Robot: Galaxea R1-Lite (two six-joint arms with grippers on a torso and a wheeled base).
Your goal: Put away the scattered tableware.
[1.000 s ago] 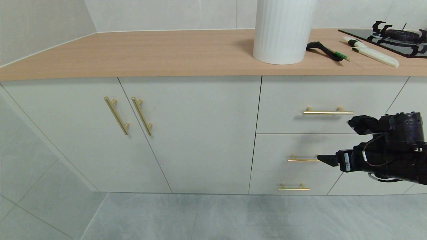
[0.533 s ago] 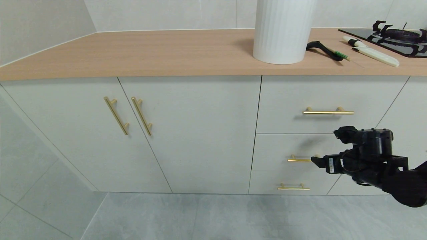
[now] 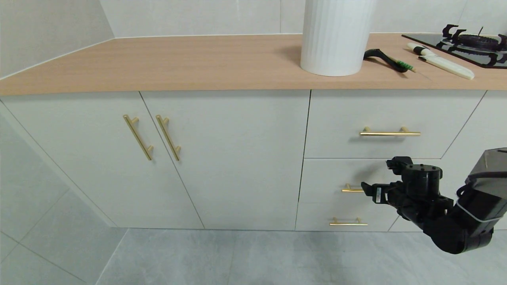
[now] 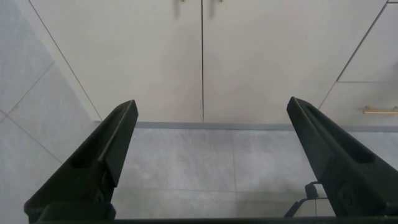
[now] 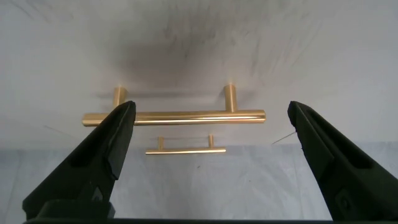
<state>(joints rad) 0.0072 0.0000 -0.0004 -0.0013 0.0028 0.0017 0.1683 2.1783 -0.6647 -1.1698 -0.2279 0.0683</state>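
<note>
Two utensils, a white knife (image 3: 443,63) and a black tool (image 3: 386,59), lie on the counter (image 3: 178,63) beside the white bin (image 3: 334,39). Well below, my right gripper (image 3: 379,174) is spread wide, framing the middle drawer handle (image 5: 174,116). My left gripper (image 4: 211,106) gapes wide too, facing cabinet doors (image 4: 261,56) and floor.

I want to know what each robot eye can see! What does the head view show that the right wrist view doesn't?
Head view adds: the wooden counter, a white tub, a knife, the stove, two cupboard doors and the top drawer handle. Right wrist view adds: the middle drawer handle as a whole bar with both posts, close between the open jaws. Both: that middle handle, the bottom drawer handle and the jaws.
</note>
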